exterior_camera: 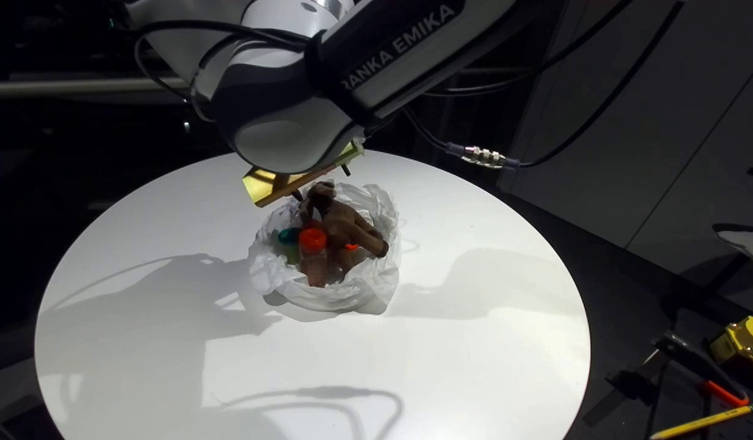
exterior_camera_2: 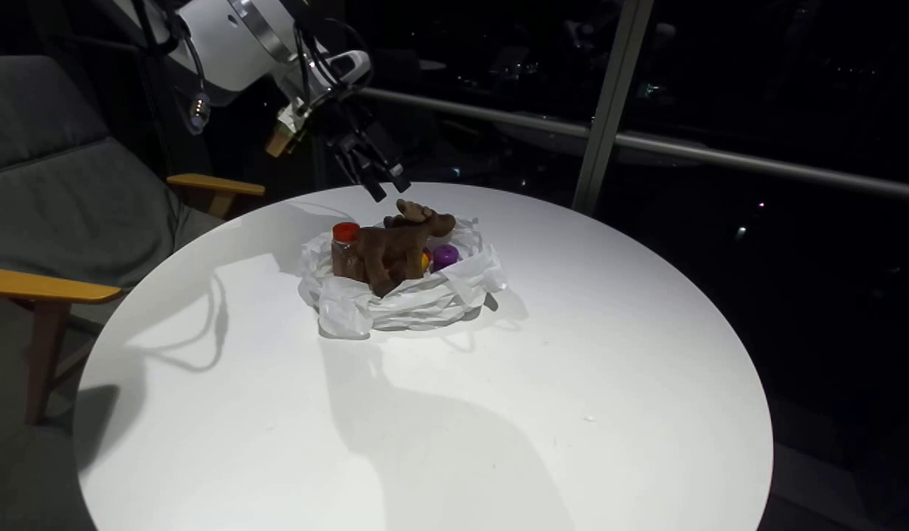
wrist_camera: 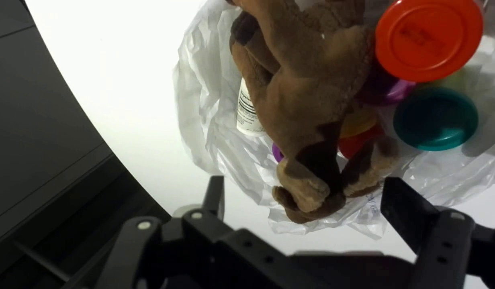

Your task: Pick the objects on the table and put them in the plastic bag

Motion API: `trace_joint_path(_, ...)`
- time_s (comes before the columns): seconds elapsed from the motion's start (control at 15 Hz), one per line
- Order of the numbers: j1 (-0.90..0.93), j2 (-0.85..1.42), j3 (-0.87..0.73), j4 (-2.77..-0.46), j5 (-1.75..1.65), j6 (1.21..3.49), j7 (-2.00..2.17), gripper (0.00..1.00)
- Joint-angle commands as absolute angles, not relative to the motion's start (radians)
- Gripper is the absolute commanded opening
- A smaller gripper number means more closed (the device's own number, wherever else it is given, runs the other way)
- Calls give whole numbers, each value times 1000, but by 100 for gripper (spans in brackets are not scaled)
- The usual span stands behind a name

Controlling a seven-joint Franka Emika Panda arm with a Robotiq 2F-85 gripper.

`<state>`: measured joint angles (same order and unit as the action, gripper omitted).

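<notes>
The white crinkled plastic bag (exterior_camera: pixel 334 299) stands with its mouth spread wide on the round white table (exterior_camera_2: pixel 609 354). Inside it lies the brown plush animal (wrist_camera: pixel 307 104), its head over the rim in the wrist view. Beside the plush is a bottle with an orange-red lid (exterior_camera_2: pixel 345 233), and a teal-lidded cup (wrist_camera: pixel 435 119) sits near that. Purple (wrist_camera: pixel 386 90), yellow-orange (wrist_camera: pixel 358 122) and red (wrist_camera: pixel 358 142) pieces show partly under the plush. My gripper (exterior_camera_2: pixel 390 189) hangs just above the bag, jaws wide apart and nothing held; the arm mostly covers it in an exterior view.
A white container (wrist_camera: pixel 247 112) with printed text is wedged between plush and bag wall. A grey chair (exterior_camera_2: pixel 56 169) with wooden armrests adjoins the table. Off the table lie a yellow tape measure (exterior_camera: pixel 746 342) and a pencil (exterior_camera: pixel 706 421). A metal window rail (exterior_camera_2: pixel 720 158) runs behind.
</notes>
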<state>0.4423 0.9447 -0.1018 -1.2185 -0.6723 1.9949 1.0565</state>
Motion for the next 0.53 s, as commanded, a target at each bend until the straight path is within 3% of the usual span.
trace_joint_path(0.0,415,901,-60,-1222,-594,1989,1017,100)
trace_joint_path(0.47,396,619,-16,-1387,-478,1839,847,100)
